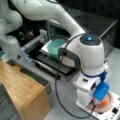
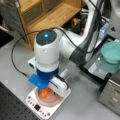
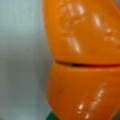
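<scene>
Across both front views, a white Franka arm point(image 1: 90, 55) point(image 2: 47, 50), wrist pointing straight down, blue light glowing on the top joint. Beside it a wooden cabinet point(image 1: 22, 87) point(image 2: 55, 15), at a front view's bottom left and at a front view's top. Further off, a grey metal oven-like box point(image 2: 112, 90) with a flat shelf point(image 2: 100, 67) out in front, carrying a teal bowl point(image 1: 57, 46) point(image 2: 112, 51). Looping from the wrist back up to the arm, a black cable point(image 1: 57, 85) point(image 2: 15, 50).

Directly beneath the wrist, a white kitchen scale point(image 1: 112, 112) point(image 2: 35, 106) with a pink plate point(image 1: 107, 106) point(image 2: 50, 101) on top. Clipped to the wrist, a blue camera mount point(image 1: 101, 91) point(image 2: 37, 81), covering most of the gripper point(image 2: 47, 92) just above the plate. Impossible to tell whether the claw is wide, narrow or closed on anything.

Right under the mount, over the plate, a glossy orange toy, perhaps a carrot point(image 1: 105, 101) point(image 2: 45, 93) point(image 3: 82, 62). Fills the wrist view at very close range, with a dark seam across the middle and a green tip at the bottom edge.
</scene>
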Robot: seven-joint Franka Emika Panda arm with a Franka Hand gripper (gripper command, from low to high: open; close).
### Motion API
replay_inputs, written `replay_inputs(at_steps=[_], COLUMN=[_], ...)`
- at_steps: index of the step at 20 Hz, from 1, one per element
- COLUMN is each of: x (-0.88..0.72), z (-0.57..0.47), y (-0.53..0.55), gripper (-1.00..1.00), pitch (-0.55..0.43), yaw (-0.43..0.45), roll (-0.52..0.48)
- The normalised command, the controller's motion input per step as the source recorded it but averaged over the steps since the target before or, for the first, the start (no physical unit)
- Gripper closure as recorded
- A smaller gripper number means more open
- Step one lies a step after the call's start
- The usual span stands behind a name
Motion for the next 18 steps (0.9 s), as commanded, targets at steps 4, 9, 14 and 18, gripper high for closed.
replay_inputs(at_steps=[4, 9, 14, 18], x=[0.24, 0.24, 0.26, 0.28], z=[0.03, 0.03, -0.02, -0.06], y=[0.08, 0.09, 0.11, 0.10], gripper=[-1.00, -1.00, -1.00, -1.00], pitch=[0.054, 0.057, 0.044, 0.027], yaw=[0.041, 0.025, 0.029, 0.045], roll=[-0.309, -0.301, -0.289, -0.286])
